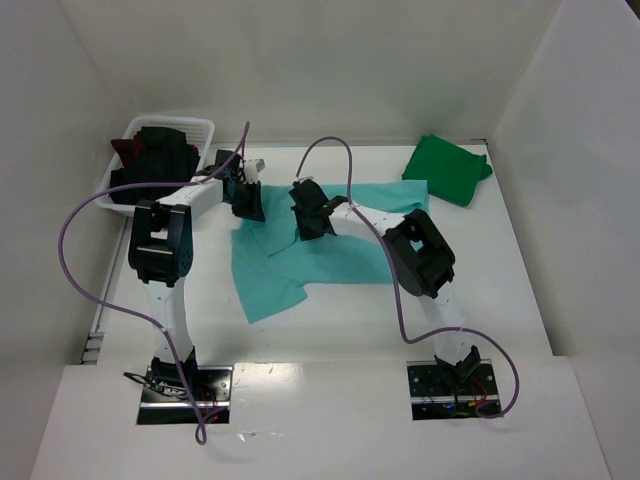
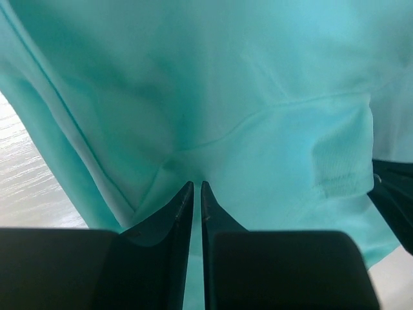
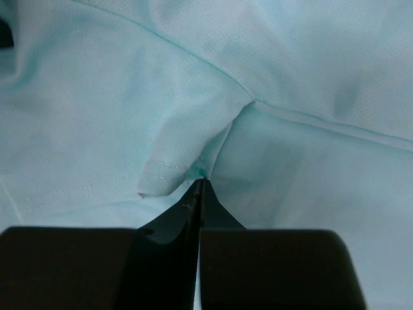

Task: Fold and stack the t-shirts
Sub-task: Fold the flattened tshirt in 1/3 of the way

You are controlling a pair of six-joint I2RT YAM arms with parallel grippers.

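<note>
Teal shirt [image 1: 330,250] lies spread, partly rumpled, mid-table [image 1: 330,335], w/ both grippers on its far-left part.

Around the teal shirt:
- Green shirt [image 1: 447,168], folded, just off its far-right corner; touching or a hair apart, can't tell.
- White lattice basket [image 1: 200,128] beyond its far-left corner, well apart, holding a black shirt [image 1: 150,165] and a bit of dark red shirt [image 1: 125,148] at the basket's left edge.
- Left arm's forearm runs btwn basket and teal shirt and covers part of the basket's front.
- Purple cables loop over the teal shirt's far edge and off its left side.

Left gripper [image 1: 248,205] is at the teal shirt's far-left edge, right gripper [image 1: 308,222] just to the right of it, over the cloth; the arms hide the cloth under them in the top view.

Wrist cams show what the top view can't:
- Left gripper [image 2: 197,184]: fingers nearly pressed together, thin slit w/ teal shirt [image 2: 258,97] cloth showing beneath it, i.e. over the shirt, no fold pinched. Bare table at the left, a black part at the right edge.
- Right gripper [image 3: 201,181]: fingers pressed tight, tips nipping a pucker of the teal shirt [image 3: 290,64] where a seam meets. Cloth fills that view.
</note>
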